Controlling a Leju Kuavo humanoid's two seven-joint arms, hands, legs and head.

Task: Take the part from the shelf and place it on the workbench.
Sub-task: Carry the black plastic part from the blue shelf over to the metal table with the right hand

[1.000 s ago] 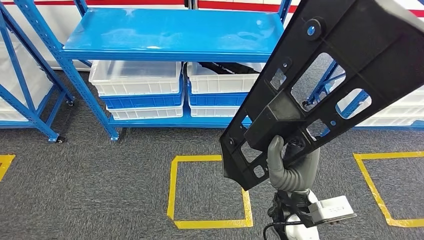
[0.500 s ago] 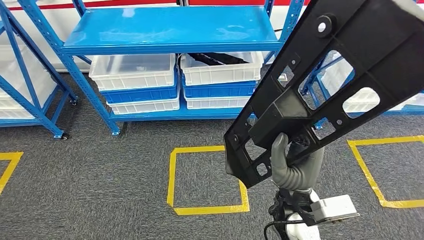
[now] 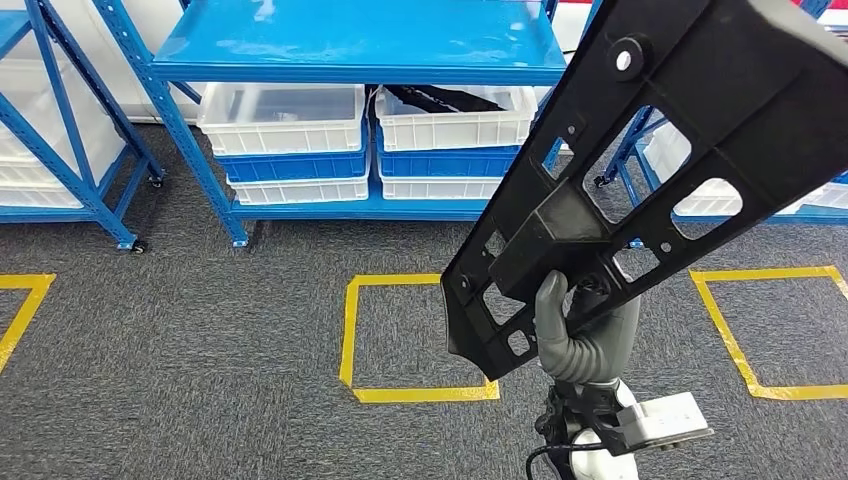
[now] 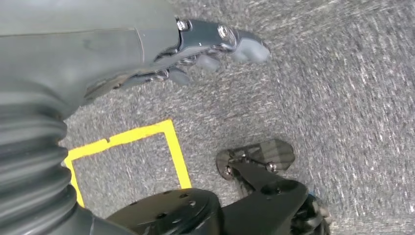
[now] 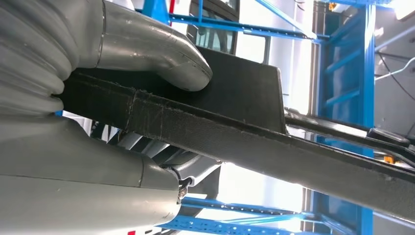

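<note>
Fingers of the right hand clamped on the part, thumb laid up over its near face, remaining fingers wrapped behind the lower end; in the right wrist view the thumb presses on one side of the flat black edge and the fingers close under the other. Part: large black plastic panel, ribbed, pierced with several rectangular cut-outs and small round holes; held aloft and tilted, lower end at about 6 o'clock in the head view, upper end running out toward 1 o'clock and past the picture's edge. It hangs in the air above the floor, clear of the shelf. Left hand: nothing in it, fingers lying loosely together and slightly curled over the carpet; whether they are fully closed cannot be told from this angle. Blue shelf: metal rack at 12 o'clock, upper deck bare and glossy; beneath it, white bins stacked on blue ones, two stacks side by side, a dark item lying in the top of the one nearer 12 o'clock. Second blue rack at 10 o'clock, holding pale bins. Floor: grey carpet marked with yellow tape squares, one at 6 o'clock just beside the part's lower end, another at 4 o'clock.
</note>
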